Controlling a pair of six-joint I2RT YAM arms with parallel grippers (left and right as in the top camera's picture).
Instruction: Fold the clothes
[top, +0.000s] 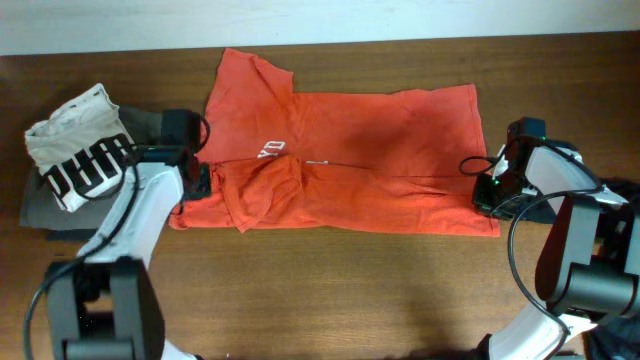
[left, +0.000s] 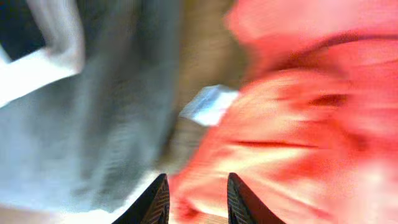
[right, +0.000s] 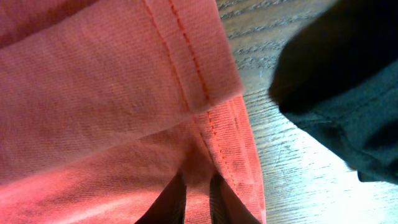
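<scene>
Overhead view: mid-fold, the orange-red T-shirt (top: 380, 150) lay on the bench (top: 330, 290), hem under the right end effector (right: 198, 196); the released left end effector (left: 198, 190), beside the sleeve, likely needed a fresh grip.

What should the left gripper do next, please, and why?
Probably close the left gripper on the T-shirt edge before it: it looks open at the shirt's left end, while the right gripper waits part open over the hem at the other end.
</scene>
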